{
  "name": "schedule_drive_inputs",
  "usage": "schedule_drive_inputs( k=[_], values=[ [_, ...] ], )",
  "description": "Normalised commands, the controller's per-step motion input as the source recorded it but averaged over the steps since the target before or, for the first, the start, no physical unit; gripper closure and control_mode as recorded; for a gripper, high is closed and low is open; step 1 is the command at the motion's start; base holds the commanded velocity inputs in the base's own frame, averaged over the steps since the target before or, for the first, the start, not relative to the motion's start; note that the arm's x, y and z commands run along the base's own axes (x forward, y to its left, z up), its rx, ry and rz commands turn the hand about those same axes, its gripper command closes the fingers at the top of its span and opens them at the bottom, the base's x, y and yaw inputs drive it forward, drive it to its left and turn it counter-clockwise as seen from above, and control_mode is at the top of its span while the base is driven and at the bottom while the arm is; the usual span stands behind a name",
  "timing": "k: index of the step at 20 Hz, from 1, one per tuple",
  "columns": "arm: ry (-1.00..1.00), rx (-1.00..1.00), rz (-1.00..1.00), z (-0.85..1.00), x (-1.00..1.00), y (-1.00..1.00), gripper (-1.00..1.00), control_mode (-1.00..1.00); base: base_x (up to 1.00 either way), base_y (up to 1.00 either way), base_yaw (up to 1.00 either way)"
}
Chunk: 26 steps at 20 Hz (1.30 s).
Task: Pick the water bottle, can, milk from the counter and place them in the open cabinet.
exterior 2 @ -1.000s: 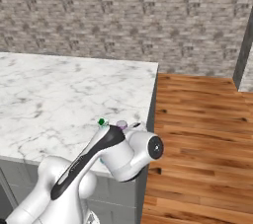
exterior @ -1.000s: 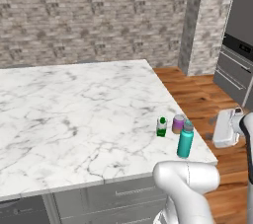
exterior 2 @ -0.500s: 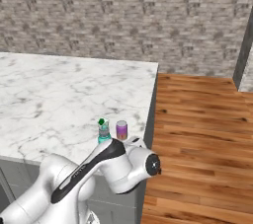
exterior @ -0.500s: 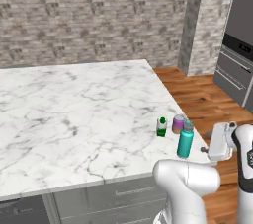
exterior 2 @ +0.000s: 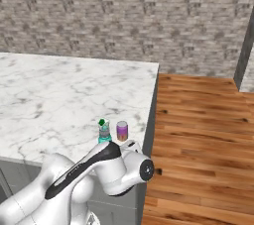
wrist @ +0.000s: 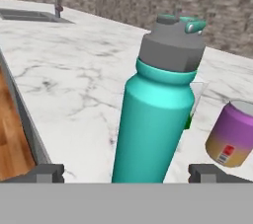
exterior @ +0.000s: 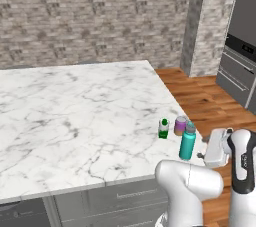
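The counter (exterior: 75,106) — water bottle (exterior: 188,141), can (exterior: 180,125), milk (exterior: 163,128) upright.

We log colours: water bottle (wrist: 155,119) teal body, grey cap w/ teal tab. Can (wrist: 231,134) purple fading to orange-tan, small red mark, silvery top. Milk (exterior: 163,129) green and white w/ green top. Worktop (exterior: 75,111) white marble, grey veins; drawer fronts grey. Back wall (exterior 2: 124,16) grey-brown brick pattern. Floor (exterior 2: 198,120) warm orange-brown wood planks. Pincer (wrist: 126,173) tips dark grey.
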Motion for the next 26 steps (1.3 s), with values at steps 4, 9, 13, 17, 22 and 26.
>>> schedule_drive_inputs(
  k=[4,9,13,17,22,26],
  values=[
    [0.03,0.0,0.0,-0.08,0.23,0.02,-1.0,-1.0,0.0,0.0,0.0],
    [0.11,0.11,-0.06,-0.09,0.1,0.0,-1.0,-1.0,0.0,0.0,0.0],
    [0.11,0.18,-0.02,-0.04,0.0,0.0,-1.0,-1.0,0.0,0.0,0.0],
    [0.05,0.21,0.0,0.0,0.0,0.0,-1.0,-1.0,0.0,0.0,0.0],
    [0.02,0.17,-0.01,0.0,0.04,-0.01,-1.0,-1.0,0.0,0.0,0.0],
    [0.0,0.05,-0.03,-0.03,0.1,-0.1,-1.0,-1.0,0.0,0.0,0.0]
  ],
)
